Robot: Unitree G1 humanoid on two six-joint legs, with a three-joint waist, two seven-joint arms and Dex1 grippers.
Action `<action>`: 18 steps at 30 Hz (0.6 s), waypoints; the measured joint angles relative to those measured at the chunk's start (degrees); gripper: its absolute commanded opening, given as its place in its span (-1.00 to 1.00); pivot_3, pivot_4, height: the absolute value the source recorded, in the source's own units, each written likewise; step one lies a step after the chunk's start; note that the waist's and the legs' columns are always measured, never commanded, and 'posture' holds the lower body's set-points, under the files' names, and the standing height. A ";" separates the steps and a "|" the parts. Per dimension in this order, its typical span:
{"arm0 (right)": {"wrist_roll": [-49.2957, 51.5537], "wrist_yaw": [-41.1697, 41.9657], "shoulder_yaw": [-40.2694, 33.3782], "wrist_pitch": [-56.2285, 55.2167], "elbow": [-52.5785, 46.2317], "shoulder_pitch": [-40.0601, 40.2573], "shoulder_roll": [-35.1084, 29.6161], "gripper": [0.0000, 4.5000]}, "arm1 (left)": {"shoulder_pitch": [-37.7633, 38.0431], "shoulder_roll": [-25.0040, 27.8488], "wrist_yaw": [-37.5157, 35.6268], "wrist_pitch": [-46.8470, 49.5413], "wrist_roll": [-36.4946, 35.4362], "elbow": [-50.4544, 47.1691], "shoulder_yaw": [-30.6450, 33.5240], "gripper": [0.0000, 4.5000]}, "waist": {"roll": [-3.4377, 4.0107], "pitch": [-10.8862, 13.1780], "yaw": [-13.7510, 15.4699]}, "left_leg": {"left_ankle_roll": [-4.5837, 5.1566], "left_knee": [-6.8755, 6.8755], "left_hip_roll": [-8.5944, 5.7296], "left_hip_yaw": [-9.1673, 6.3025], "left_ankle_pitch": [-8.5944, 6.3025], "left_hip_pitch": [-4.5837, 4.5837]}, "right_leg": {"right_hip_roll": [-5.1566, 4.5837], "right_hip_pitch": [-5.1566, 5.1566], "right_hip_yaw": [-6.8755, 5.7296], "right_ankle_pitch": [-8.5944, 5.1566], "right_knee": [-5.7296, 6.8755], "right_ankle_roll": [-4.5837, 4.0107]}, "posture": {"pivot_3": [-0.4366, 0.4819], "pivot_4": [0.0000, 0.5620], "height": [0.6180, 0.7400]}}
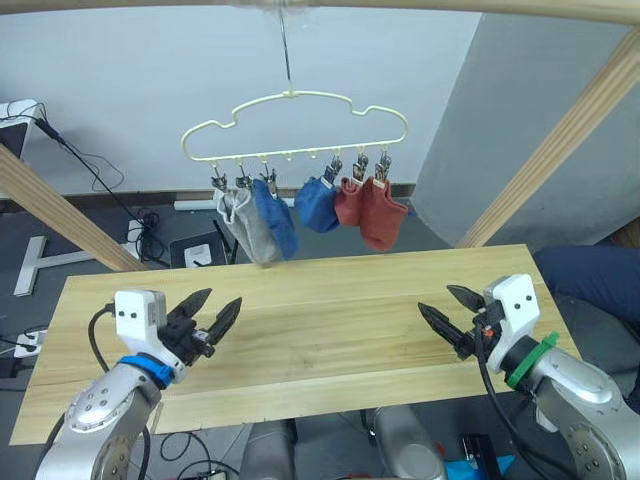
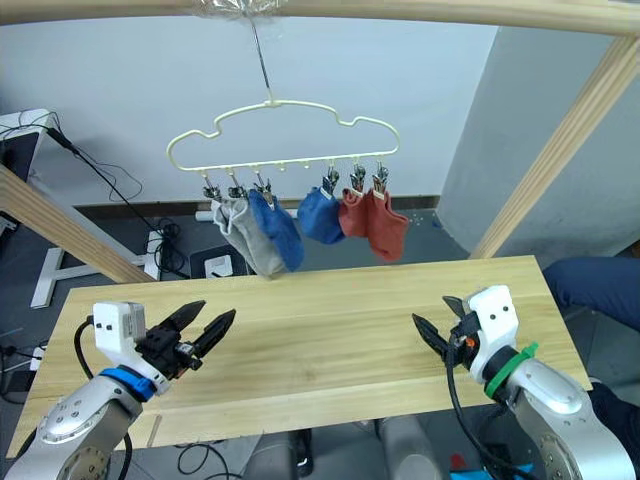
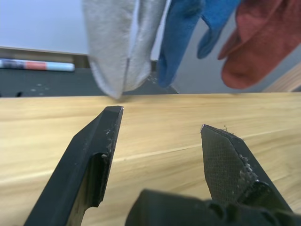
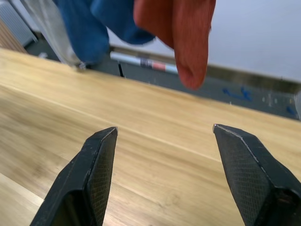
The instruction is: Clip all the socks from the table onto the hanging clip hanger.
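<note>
Socks [image 1: 300, 212] all hang clipped on hanger [image 1: 295, 125], above far table [image 1: 300, 330] edge, beyond both fingertips. Left gripper [image 1: 213, 312] fingers spread wide, holding nothing. Right gripper [image 1: 448, 312] likewise wide apart, nothing between.

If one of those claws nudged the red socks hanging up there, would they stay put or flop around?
The rust-red socks would probably swing and flop: they droop limply from their clips, so the fabric looks soft. They seem light, since the thin wire hanger hangs about level under six socks. It hangs from a single hook, so the whole rack would likely sway too.
</note>
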 measured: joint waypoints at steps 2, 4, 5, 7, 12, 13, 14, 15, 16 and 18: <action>-0.11 0.63 0.01 -3.47 0.48 2.17 -0.10 0.50 | 1.04 -0.70 0.19 -1.47 0.95 0.03 -0.01 0.35 | -0.11 -0.27 -0.09 | -0.01 -0.02 0.00 0.03 -0.01 0.35 | -0.02 0.31 0.02 -0.09 -0.07 -0.18 | -0.43 -0.30 1.00; -0.38 0.97 0.27 -5.76 0.95 3.24 -0.21 0.50 | 1.25 -1.14 0.51 -2.77 1.42 0.08 -0.02 0.35 | -0.25 -0.68 -0.20 | -0.02 -0.02 0.01 0.04 -0.01 0.38 | -0.05 0.32 0.02 -0.04 -0.08 -0.27 | -0.42 -0.32 1.00; -0.54 1.03 0.33 -6.66 1.23 3.58 -0.22 0.50 | 1.25 -1.34 0.89 -3.05 1.62 0.14 -0.02 0.35 | -0.29 -0.96 -0.21 | -0.02 -0.01 0.01 0.04 -0.01 0.38 | -0.05 0.31 0.02 -0.03 -0.10 -0.29 | -0.41 -0.31 1.00; -0.64 1.01 0.32 -8.45 2.04 4.11 -0.18 0.50 | 1.53 -1.79 1.43 -3.43 2.11 0.19 -0.03 0.35 | -0.35 -1.47 -0.21 | -0.02 -0.01 0.02 0.05 -0.02 0.39 | -0.06 0.32 0.03 -0.01 -0.12 -0.31 | -0.39 -0.31 1.00; -1.31 1.45 0.76 -11.64 3.23 7.50 -0.49 0.50 | 5.24 -2.21 1.64 -4.39 2.45 -0.05 -0.01 0.35 | -0.35 -2.20 -0.01 | -0.01 -0.19 0.05 0.10 -0.02 0.39 | -0.06 0.30 0.00 -0.07 -0.22 -0.38 | -0.38 -0.33 1.00; -1.31 1.71 0.75 -11.90 3.64 7.97 -0.78 0.50 | 6.09 -2.20 1.39 -4.76 2.46 -0.05 0.01 0.35 | -0.35 -2.23 0.01 | -0.01 -0.21 0.05 0.12 -0.02 0.40 | -0.06 0.29 0.01 -0.08 -0.22 -0.39 | -0.38 -0.33 1.00; -1.31 1.93 0.74 -12.18 4.08 8.11 -1.09 0.50 | 6.52 -2.20 1.24 -5.24 2.47 -0.05 0.01 0.35 | -0.36 -2.24 0.03 | -0.01 -0.22 0.05 0.12 -0.02 0.40 | -0.06 0.29 0.01 -0.08 -0.22 -0.39 | -0.38 -0.33 1.00; -1.31 2.03 0.72 -12.45 4.36 8.13 -1.28 0.50 | 6.66 -2.20 1.22 -5.39 2.47 -0.05 0.03 0.35 | -0.35 -2.24 0.12 | -0.01 -0.21 0.04 0.12 -0.02 0.40 | -0.06 0.29 0.01 -0.08 -0.22 -0.39 | -0.36 -0.37 1.00; -1.30 2.14 0.71 -12.81 4.51 8.07 -1.45 0.50 | 6.81 -2.20 1.22 -5.49 2.47 -0.05 0.07 0.35 | -0.35 -2.28 0.23 | -0.01 -0.21 0.04 0.11 -0.02 0.41 | -0.05 0.30 0.00 -0.08 -0.21 -0.39 | -0.36 -0.37 1.00; -1.23 2.32 0.70 -13.07 4.66 7.93 -1.68 0.50 | 6.83 -2.19 1.24 -5.55 2.43 -0.05 0.15 0.35 | -0.32 -2.63 0.45 | -0.01 -0.20 0.04 0.09 -0.02 0.42 | -0.05 0.30 -0.01 -0.07 -0.20 -0.39 | -0.36 -0.37 1.00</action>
